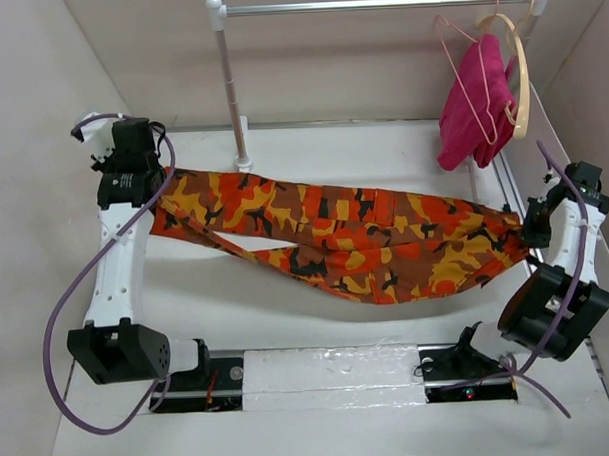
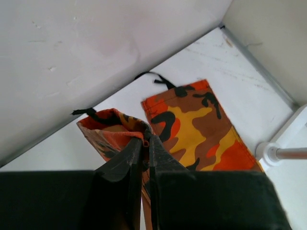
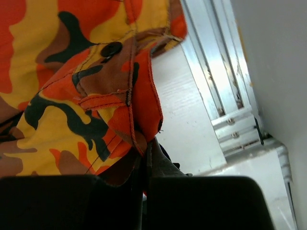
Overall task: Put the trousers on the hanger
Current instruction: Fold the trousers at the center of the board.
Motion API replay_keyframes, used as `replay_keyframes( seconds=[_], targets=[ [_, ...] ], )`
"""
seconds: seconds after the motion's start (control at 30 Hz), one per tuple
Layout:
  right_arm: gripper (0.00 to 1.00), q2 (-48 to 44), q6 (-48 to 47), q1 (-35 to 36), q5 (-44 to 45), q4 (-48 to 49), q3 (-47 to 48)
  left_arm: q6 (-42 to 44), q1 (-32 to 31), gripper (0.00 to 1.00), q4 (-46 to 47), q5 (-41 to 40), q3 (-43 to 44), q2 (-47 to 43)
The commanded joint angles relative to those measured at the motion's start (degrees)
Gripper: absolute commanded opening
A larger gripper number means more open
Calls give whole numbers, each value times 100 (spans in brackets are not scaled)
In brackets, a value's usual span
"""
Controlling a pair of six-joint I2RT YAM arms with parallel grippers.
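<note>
The left gripper (image 2: 145, 140) has its fingers pressed together on the hem of one leg of the trousers (image 1: 355, 236), with the cloth bunched right at the tips. The other leg's cuff lies flat on the table (image 2: 211, 57) just beyond them. The right gripper (image 3: 146, 143) is likewise closed, pinching the waistband edge, with a black button (image 3: 111, 49) a little above its tips. Between the two grips the trousers stretch across the table from left to right, sagging toward the near edge in the middle. The hanger (image 1: 458, 68) hangs from the rail (image 1: 377, 3) at the far right, well apart from both grippers, with a magenta cloth (image 1: 473, 107) against it and a wooden hanger (image 1: 520, 75) beside it
</note>
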Motion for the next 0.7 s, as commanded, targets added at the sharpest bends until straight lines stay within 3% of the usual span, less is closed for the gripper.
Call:
replay_keyframes(
  seconds=[0.0,0.13,0.27,0.43,0.53,0.67],
  targets=[
    [0,14,-312,-41,-965,594,-13,-226,6,0,-319,-168,799,147],
    [0,-1142,81,433,-1380,874,-1110,-332,209,0,-435,325,1311,-36],
    [0,-1436,56,652,-1514,463,-1604,-332,209,0,-577,221,1524,174],
    [0,-919,91,356,-636,637,-782,-446,209,0,-478,53,942,762],
    [0,-93,125,56,-1143,638,123,-525,340,0,-523,123,1372,1324],
    [0,496,433,55,-1311,1173,495,-684,586,0,-918,466,2243,2037]
  ],
)
